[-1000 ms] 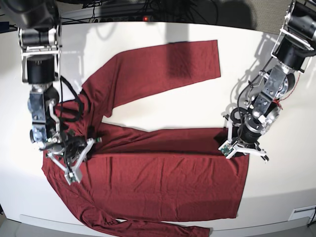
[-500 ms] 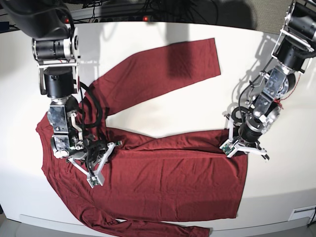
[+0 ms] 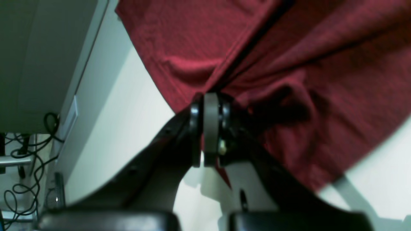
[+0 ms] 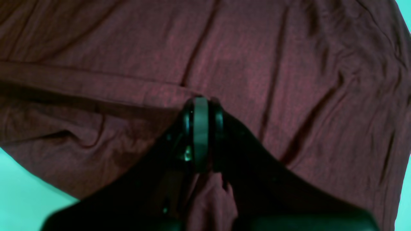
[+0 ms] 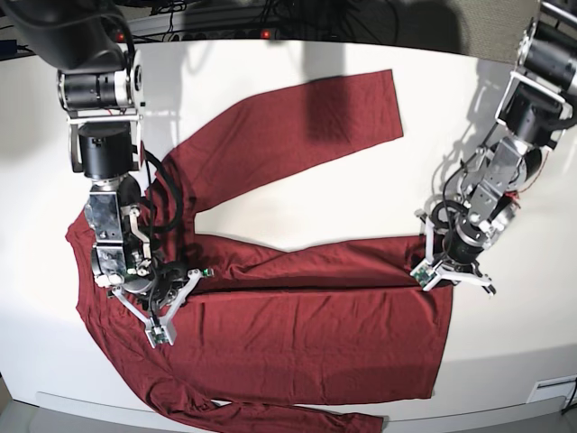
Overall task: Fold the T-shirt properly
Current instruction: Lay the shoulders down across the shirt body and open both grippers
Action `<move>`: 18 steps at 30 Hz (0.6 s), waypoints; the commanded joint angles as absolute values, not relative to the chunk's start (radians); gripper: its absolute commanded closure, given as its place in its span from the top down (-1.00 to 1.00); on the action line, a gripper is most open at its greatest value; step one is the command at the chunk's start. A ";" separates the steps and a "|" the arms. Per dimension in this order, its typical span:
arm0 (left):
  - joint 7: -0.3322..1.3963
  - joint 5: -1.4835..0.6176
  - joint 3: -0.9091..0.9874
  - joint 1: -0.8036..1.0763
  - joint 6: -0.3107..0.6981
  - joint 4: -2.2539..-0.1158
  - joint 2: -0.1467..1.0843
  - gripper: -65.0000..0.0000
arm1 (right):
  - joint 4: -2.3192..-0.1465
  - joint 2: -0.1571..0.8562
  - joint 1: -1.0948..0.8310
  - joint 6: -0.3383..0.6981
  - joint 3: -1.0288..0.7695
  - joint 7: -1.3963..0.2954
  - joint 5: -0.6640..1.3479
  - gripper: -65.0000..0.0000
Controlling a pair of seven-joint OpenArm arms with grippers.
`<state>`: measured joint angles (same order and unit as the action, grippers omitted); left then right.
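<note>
A: So, where is the T-shirt point(image 5: 297, 334)?
B: Spread flat on the white table point(image 5: 361, 198), one sleeve angled toward the far edge.
A: And the left gripper point(image 5: 448, 271)?
B: Clenched on the fold's edge at the hem side.
A: The right gripper point(image 5: 167, 298)?
B: Pinched tight on cloth near the shoulder end of that fold.

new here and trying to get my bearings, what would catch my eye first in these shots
The big maroon T-shirt dominates, spread across the white table with one long sleeve angled toward the far edge. Both arms are pinching it along a fold line: the right gripper near the shoulder end, the left gripper at the hem end, each with jaws shut on fabric.
</note>
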<state>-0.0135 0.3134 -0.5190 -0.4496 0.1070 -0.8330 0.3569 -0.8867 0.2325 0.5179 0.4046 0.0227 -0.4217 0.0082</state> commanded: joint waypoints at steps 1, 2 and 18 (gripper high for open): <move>-0.049 0.313 -0.511 -0.486 0.090 -0.838 0.363 -1.00 | -0.901 0.237 0.553 0.403 0.020 -0.391 0.005 -1.00; -0.065 0.313 -0.511 -0.489 0.090 -0.835 0.360 -1.00 | -0.899 0.238 0.553 0.403 0.020 -0.388 -0.001 -1.00; -0.122 0.313 -0.511 -0.502 0.089 -0.811 0.350 -0.51 | -0.862 0.239 0.551 0.402 0.020 -0.217 -0.136 -0.20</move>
<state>-0.1032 0.3157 -0.5186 -0.4686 0.1066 -0.7990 0.3386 -0.8459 0.2302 0.5179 0.4042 0.0227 -0.2424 -0.1333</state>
